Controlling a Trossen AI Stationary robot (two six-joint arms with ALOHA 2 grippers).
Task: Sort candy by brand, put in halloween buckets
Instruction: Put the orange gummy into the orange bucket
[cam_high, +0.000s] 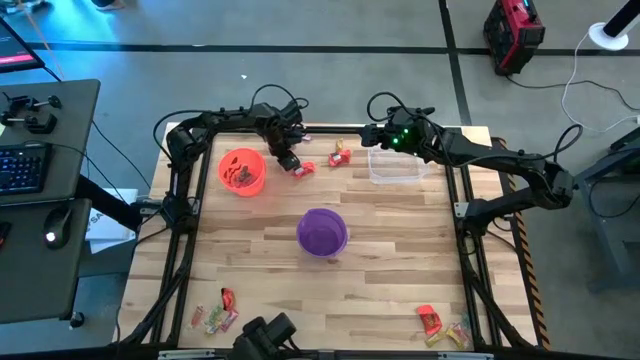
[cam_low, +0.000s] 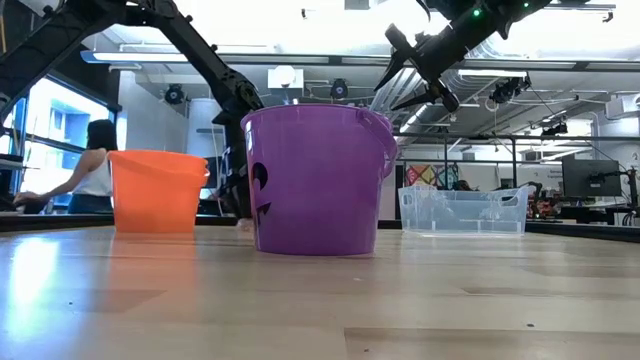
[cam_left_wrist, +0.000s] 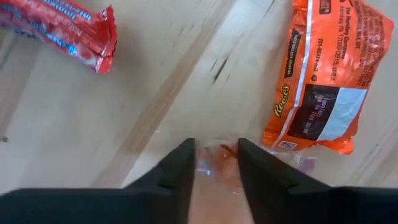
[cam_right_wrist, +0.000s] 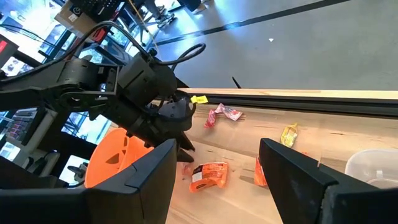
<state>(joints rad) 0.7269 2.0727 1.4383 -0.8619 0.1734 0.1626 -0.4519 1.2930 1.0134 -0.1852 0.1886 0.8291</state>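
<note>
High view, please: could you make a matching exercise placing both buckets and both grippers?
1. orange bucket
2. purple bucket
3. left gripper
4. right gripper

A. middle of the table
B. open, above the clear tub
C. left part of the table, candy inside
D. low beside the orange packet

Pairs: 1-C, 2-A, 3-D, 4-B

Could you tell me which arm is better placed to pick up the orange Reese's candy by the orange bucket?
Left: its gripper is down beside the Reese's; the right gripper hangs high.
</note>
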